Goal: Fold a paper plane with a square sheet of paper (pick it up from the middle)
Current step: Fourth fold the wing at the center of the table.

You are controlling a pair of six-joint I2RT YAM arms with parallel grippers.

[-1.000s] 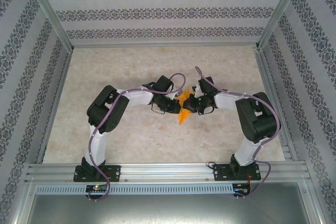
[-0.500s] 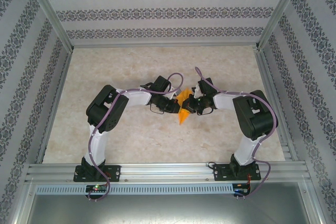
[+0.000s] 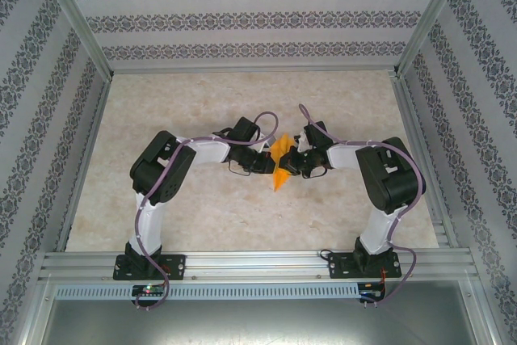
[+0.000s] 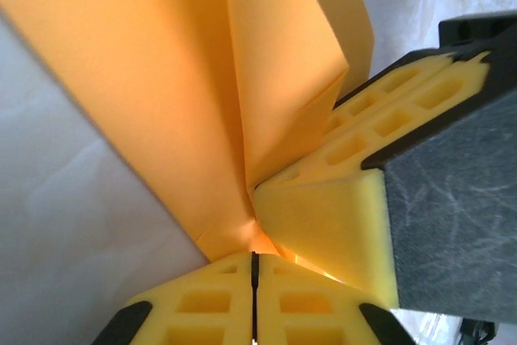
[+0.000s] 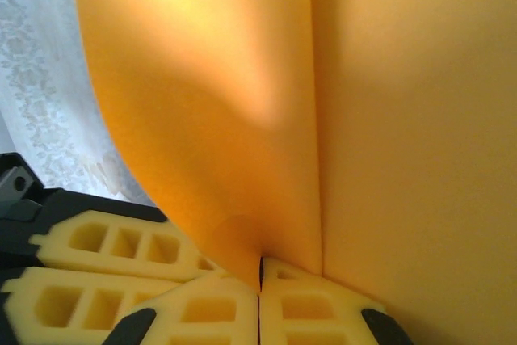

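Orange paper (image 3: 279, 174), already creased into layers, stands on edge in the middle of the table, lifted between the two grippers. From above it reads as a narrow pointed shape, its tip towards the near edge and its wider end towards the far wall.

In the left wrist view the paper (image 4: 161, 78) fans upward in two broad panels that meet at a sharp crease, with a smaller flap folded over on the right. That crease runs down into the seam of the left gripper (image 4: 254, 271), whose yellow foam pads are pressed together on the paper's lower edge. Beside them, from the right, the right gripper's pad (image 4: 323, 224) butts against the same corner of the sheet.

In the right wrist view the paper (image 5: 388, 119) fills the upper part as two smooth faces split by a vertical fold. The fold ends at the closed seam of the right gripper (image 5: 260, 280), which pinches the sheet there. The left gripper's pads (image 5: 105, 268) lie just beside it at lower left.

From above, the left gripper (image 3: 271, 165) and the right gripper (image 3: 291, 164) face each other, nearly touching, with the paper between them. The pale marbled table (image 3: 202, 216) spreads around, with patterned walls (image 3: 242, 18) at the far side.
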